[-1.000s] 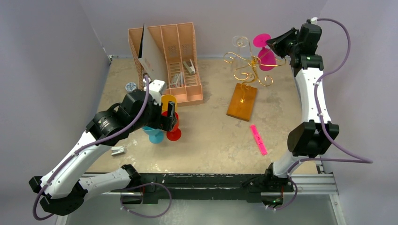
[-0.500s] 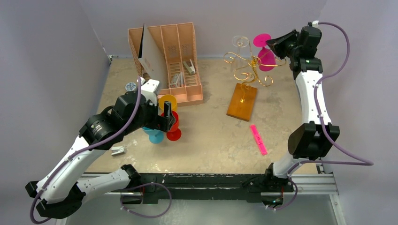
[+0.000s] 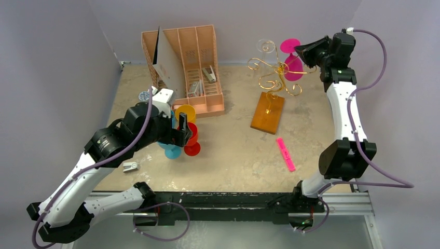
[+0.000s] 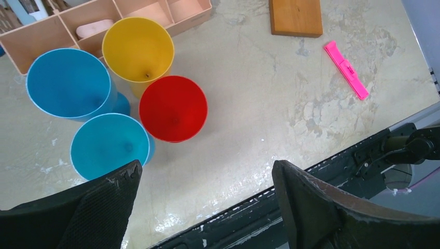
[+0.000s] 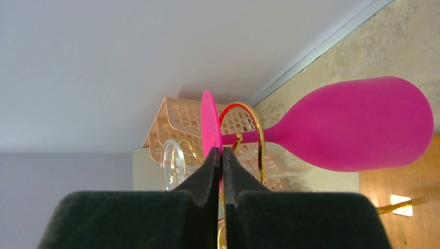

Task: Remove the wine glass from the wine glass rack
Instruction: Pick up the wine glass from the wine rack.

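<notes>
While the right gripper [image 5: 221,151] pinches the wine glass [image 5: 358,124] by its foot at one o'clock, the left gripper [image 4: 206,165] gapes over cups [image 4: 173,108] at nine o'clock.

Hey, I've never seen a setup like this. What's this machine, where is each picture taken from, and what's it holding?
These are two robot arms bolted to the near edge of a table. The wide picture comes from a fixed camera above and behind them; the other two come from cameras on each wrist. The right end effector is shut on the foot of a pink wine glass hanging upside down on the gold wire rack. The left end effector is open above four coloured glasses. A slotted organiser and a pink marker lie there.
</notes>
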